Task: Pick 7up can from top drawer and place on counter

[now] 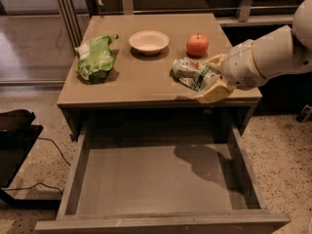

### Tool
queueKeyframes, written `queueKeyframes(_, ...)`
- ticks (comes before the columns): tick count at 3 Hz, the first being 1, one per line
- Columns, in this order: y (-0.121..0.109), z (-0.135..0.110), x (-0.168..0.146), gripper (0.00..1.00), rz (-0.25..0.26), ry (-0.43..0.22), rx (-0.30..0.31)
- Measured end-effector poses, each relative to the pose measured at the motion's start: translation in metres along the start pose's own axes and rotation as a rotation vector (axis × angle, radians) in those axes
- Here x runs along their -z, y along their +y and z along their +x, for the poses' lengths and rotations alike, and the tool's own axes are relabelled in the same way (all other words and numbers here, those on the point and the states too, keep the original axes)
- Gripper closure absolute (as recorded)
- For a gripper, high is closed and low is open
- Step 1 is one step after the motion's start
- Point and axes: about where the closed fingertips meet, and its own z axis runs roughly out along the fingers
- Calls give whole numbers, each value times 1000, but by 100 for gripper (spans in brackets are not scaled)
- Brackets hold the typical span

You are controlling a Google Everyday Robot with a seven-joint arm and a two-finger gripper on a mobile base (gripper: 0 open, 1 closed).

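Note:
The 7up can (187, 72), silvery-white and green, lies tilted on its side in my gripper (210, 78). The gripper comes in from the right on a white arm and is shut on the can, its tan fingers (216, 88) above and below it. The can is held over the right front part of the tan counter (141, 84), just above its surface; contact with the top is unclear. The top drawer (156, 184) stands pulled fully open below, its flat grey bottom bare with the arm's shadow on it.
On the counter sit a crinkled green chip bag (95, 57) at the left, a white bowl (148, 42) at the back middle and a red apple (197, 45) just behind the can. A dark object (14, 130) with cables is on the floor at left.

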Motion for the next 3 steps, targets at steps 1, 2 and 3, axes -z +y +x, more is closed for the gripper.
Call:
queueKeyframes(1, 0, 0, 0, 100, 0, 0, 0)
queueKeyframes(2, -30, 2, -20, 100, 20, 5, 2)
queueKeyframes(3, -74, 2, -56, 100, 36, 17, -10)
